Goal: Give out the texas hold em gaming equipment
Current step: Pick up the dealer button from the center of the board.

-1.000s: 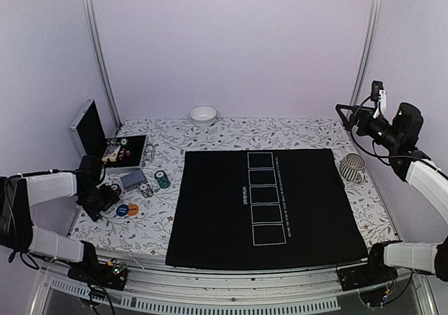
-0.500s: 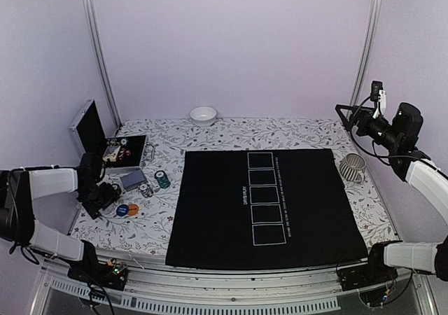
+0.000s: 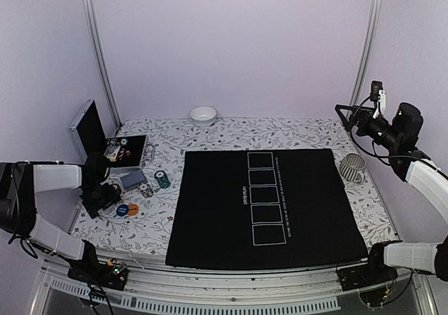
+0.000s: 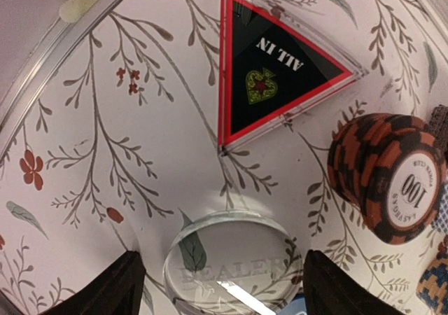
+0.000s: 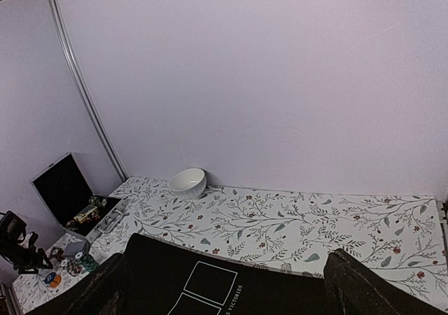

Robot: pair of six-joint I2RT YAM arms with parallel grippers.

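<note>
The left end effector (image 4: 222, 287) hangs low over the floral surface (image 4: 140, 140) near its left edge, fingers spread and released, straddling a clear dealer button (image 4: 231, 255) without touching it; beyond the button lie a triangular "ALL IN" marker (image 4: 269, 63) and a stack of orange-and-black 100 chips (image 4: 388, 178); the open metal case (image 3: 105, 147) behind holds small chips, too small to sort; a grey-blue card deck (image 3: 131, 180), a green chip stack (image 3: 162, 180), a blue disc (image 3: 122, 209) and an orange disc (image 3: 133, 208) lie between the case and the black mat (image 3: 266, 231); the right end effector (image 5: 227, 259) is raised high, fingers wide and released, facing the white bowl (image 5: 187, 182).
</note>
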